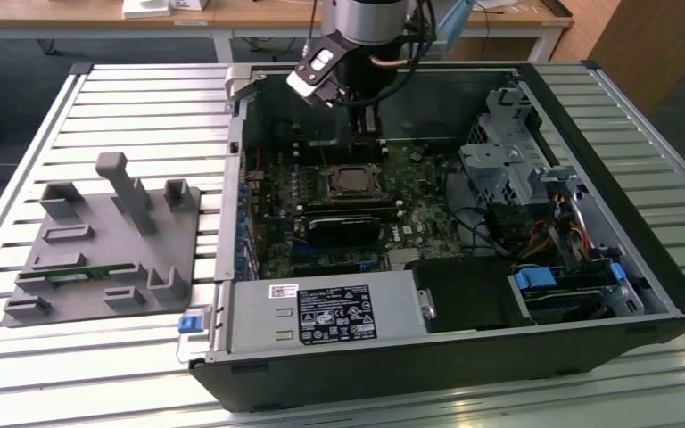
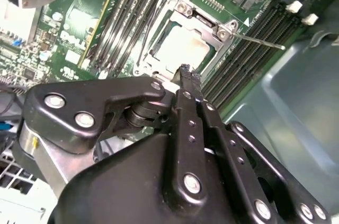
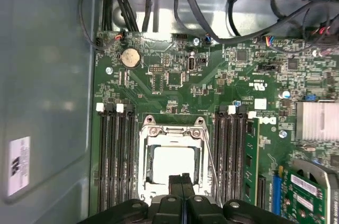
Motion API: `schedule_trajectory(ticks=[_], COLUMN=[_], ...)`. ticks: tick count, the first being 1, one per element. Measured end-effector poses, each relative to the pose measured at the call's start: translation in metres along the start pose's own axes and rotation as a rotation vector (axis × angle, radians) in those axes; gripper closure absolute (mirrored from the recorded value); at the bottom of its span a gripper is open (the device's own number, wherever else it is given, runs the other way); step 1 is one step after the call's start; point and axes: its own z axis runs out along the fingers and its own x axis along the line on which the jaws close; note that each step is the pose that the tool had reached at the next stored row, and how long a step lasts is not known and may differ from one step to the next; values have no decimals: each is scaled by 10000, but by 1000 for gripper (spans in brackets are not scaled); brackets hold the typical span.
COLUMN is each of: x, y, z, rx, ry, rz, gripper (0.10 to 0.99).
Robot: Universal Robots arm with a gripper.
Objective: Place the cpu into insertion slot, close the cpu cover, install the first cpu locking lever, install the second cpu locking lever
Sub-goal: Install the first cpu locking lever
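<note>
Slatted metal counter [image 1: 104, 374] carries an open computer case [image 1: 438, 379]; the arm [image 1: 360, 36] hangs steeply down into it. Its end effector [image 3: 183, 179] is pinched narrow, holding nothing, just over the cpu cover [image 3: 172, 131], which lies down around the cpu [image 3: 170, 163] in the insertion slot [image 1: 350, 182]. The exterior view shows a printed white label [image 1: 333, 314]; the first wrist view, a wall sticker [image 3: 18, 166].

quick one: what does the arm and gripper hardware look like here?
The arm has a silver-grey cylindrical wrist section, with a white-and-black box on its side and a thin looped cable. The gripper is all black: jointed link bars studded with silver screw heads, narrowing to two slim fingers.
</note>
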Motion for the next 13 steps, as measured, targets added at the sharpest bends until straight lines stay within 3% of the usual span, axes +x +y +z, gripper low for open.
schedule_trajectory(ticks=[2,13], x=[0,0], y=[0,0], z=[-11,-11], rx=[0,-10], ry=[1,40], rz=[-36,-2011], gripper=[980,980])
